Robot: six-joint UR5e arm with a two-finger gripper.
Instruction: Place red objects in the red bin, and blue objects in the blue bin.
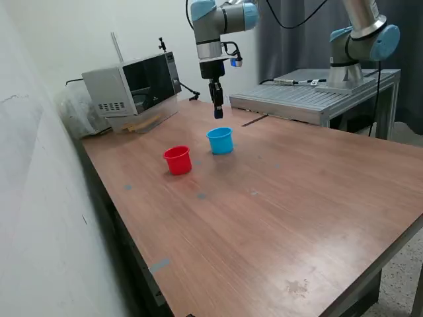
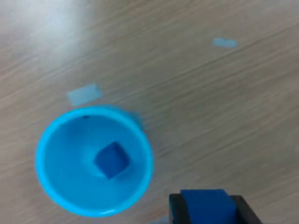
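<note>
Right up against the wrist camera is a dark blue cube (image 2: 204,201), pinched between the two black fingers (image 2: 175,208) of the gripper (image 2: 205,207), so the jaws are closed on it. Just beside and below sits the light blue cup (image 2: 93,161), and it already has another dark blue cube (image 2: 111,160) lying on its bottom, tipped a bit on its corner.

From the exterior view the gripper (image 1: 217,111) hangs above and slightly behind the blue cup (image 1: 220,140), not quite over the mouth yet (judging by the wrist view too, where the held cube sits outside the rim). The red cup (image 1: 178,160) stands close by on the wooden table (image 1: 297,198), toward the exterior view's left. I can't see into it, and no red cubes show anywhere.

Handling-wise, these cubes look tiny, rigid and very light, so a side pinch on two flat faces is the way to go. The cup looks like thin plastic and could easily tip or slide if bumped, so drop from above rather than touching the rim.
</note>
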